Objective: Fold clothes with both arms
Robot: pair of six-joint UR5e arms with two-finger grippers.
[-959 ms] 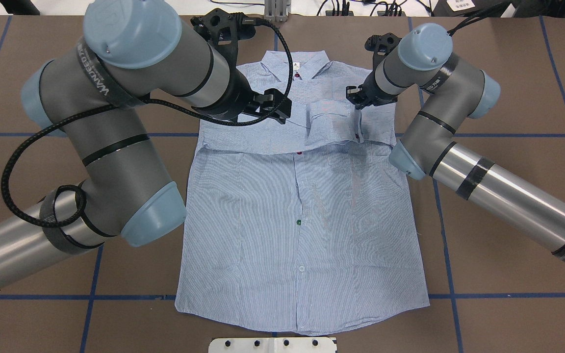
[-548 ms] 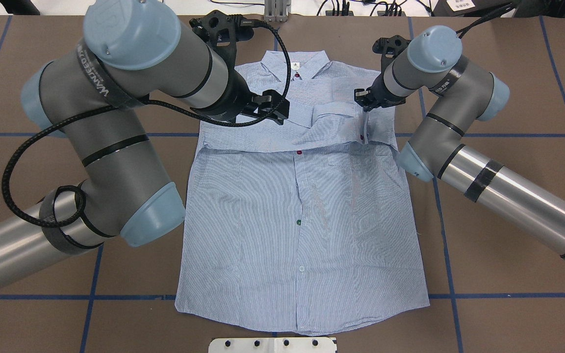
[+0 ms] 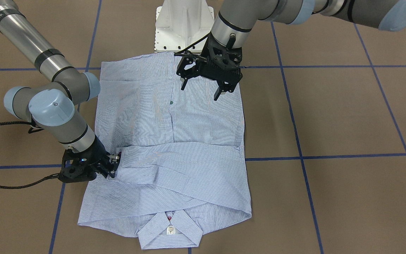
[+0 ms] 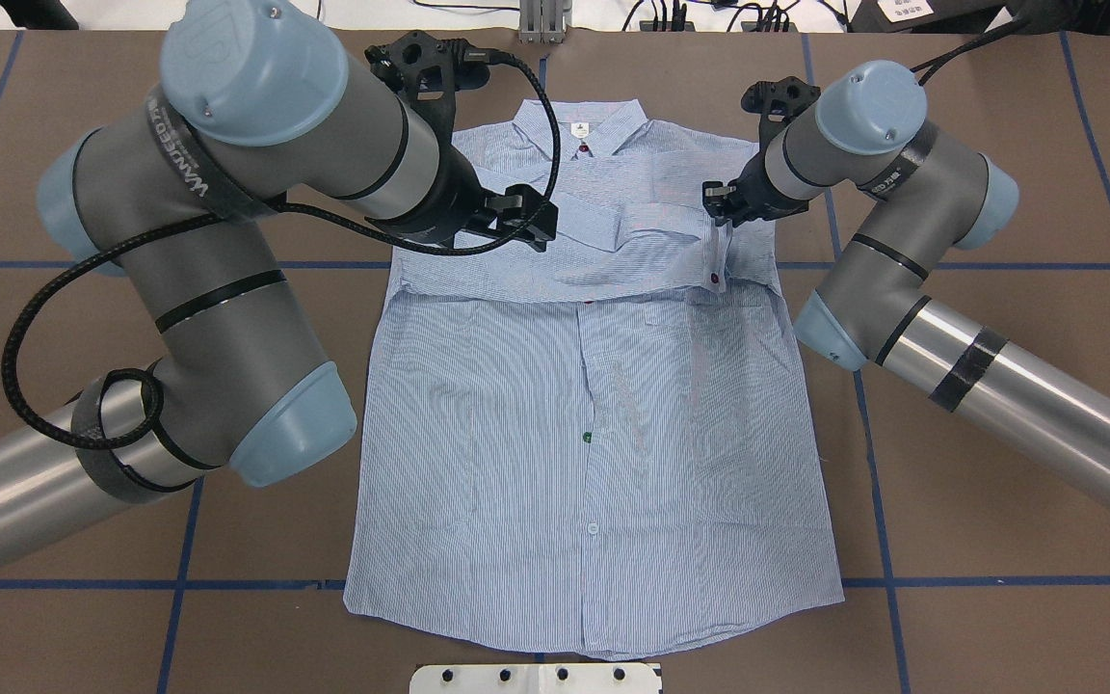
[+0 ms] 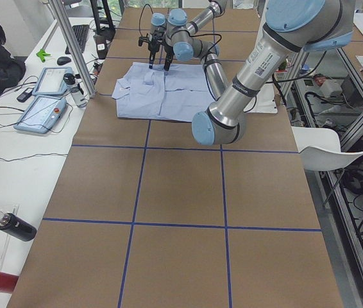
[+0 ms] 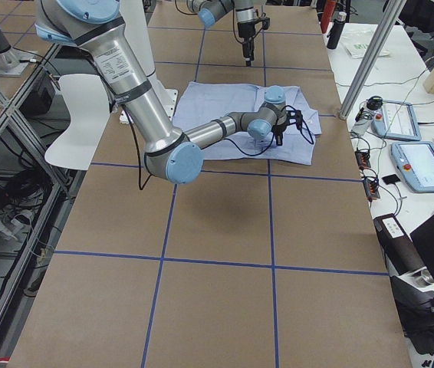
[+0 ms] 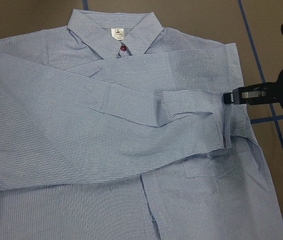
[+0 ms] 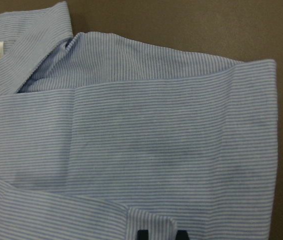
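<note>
The light blue striped shirt (image 4: 594, 434) lies flat, front up, with its collar (image 4: 582, 130) at the far side. Both sleeves are folded across the chest. My right gripper (image 4: 717, 214) is low at the shirt's right shoulder edge, shut on the upper sleeve's cuff (image 4: 717, 258). In the right wrist view the two dark fingertips (image 8: 141, 234) pinch the cuff fabric at the bottom edge. My left gripper (image 3: 200, 92) hangs open above the shirt's body with nothing between its fingers. From overhead, this gripper (image 4: 521, 217) is over the folded sleeves left of centre.
The brown table (image 4: 998, 386) carries a grid of blue tape lines. The white pedestal base (image 3: 183, 24) stands at the hem side of the shirt. In the exterior left view, there is a side desk (image 5: 15, 147) with tablets on it.
My right gripper has moved slightly right and towards me, dragging the cuff with it. The left arm has shifted a little to the left.
</note>
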